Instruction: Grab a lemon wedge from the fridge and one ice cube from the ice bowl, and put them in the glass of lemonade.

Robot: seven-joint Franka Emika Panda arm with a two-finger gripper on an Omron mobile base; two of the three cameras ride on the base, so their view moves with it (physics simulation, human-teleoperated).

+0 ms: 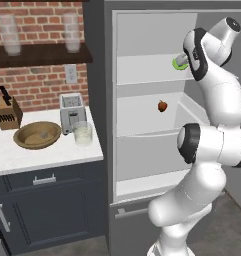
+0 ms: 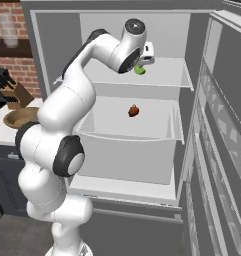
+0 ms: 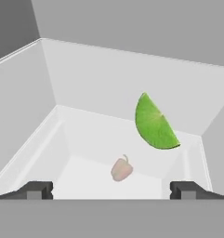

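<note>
Fridge (image 2: pixel 192 35): open, pale shelved inside; arm reaching in at the upper shelf.
Upper shelf (image 2: pixel 167 75): holding the wedge (image 3: pixel 153 124), just ahead of the jaws and a little to their right in the hand view; not between the fingers.
Lower shelf (image 1: pixel 142 117): holding a small dark red fruit (image 1: pixel 162 106), below the jaws; in the hand view seen faint through the shelf, under the wedge.
Gripper (image 3: pixel 111 189): jaws spread wide, nothing pinched; both dark tips far apart at the bottom of the hand view.
Bowl (image 1: pixel 37 135): brown, wooden, on the counter, well away to the left of the jaws; one small pale cube (image 1: pixel 44 134) inside.
Glass (image 1: pixel 83 133): short, clear, with pale liquid; standing just right of the bowl and in front of the toaster (image 1: pixel 72 112).
Counter (image 1: pixel 22 157): white top over dark cabinets; knife block (image 1: pixel 7 112) at the back left.
Room: red brick wall (image 1: pixel 37 87), dark shelf (image 1: pixel 42 55) with two tall frosted glasses (image 1: pixel 71 27).
Wedge look: bright green with yellow tone, half-moon shape, flat cut face toward the camera, curved rind at the lower left; partly hidden behind the hand in both base views.
</note>
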